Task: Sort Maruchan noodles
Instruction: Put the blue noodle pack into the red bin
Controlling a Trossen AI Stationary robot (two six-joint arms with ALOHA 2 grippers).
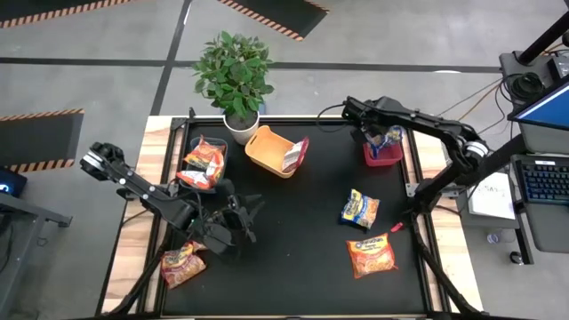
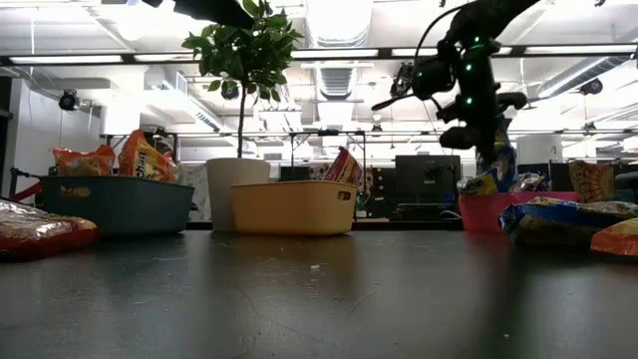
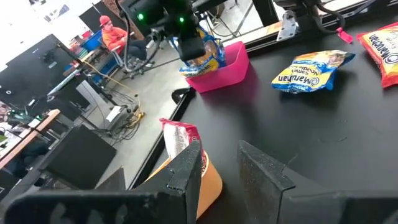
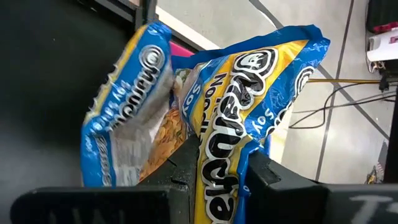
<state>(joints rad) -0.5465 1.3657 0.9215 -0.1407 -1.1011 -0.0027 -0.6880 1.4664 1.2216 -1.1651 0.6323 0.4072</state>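
Observation:
My right gripper (image 1: 380, 138) stands over the pink-red bin (image 1: 384, 158) at the table's far right and is shut on a blue-and-yellow Maruchan packet (image 4: 249, 81). A second blue-and-yellow packet (image 4: 124, 118) sits beside it in that bin. My left gripper (image 1: 238, 216) is open and hovers low over the black mat's left part, holding nothing. A blue-and-yellow packet (image 1: 360, 209) and an orange one (image 1: 371, 255) lie flat on the mat's right. Another orange packet (image 1: 182, 264) lies at the near left edge. My right gripper pinches the blue-and-yellow packet between its two fingers (image 4: 264, 171), which come from above and point down. The packet's crinkled body (image 4: 221, 143) runs between them, and it stands upright at the pink-red bin's rim (image 2: 483, 204). Whether its lower end rests inside, I cannot tell.
A dark teal bin (image 1: 191, 147) at the far left holds orange packets (image 1: 203, 160). An orange bin (image 1: 267, 153) at the far middle holds a pinkish-red packet (image 1: 295, 153). A potted plant (image 1: 234, 76) stands behind them. Bare mat (image 1: 293, 231) lies in the middle.

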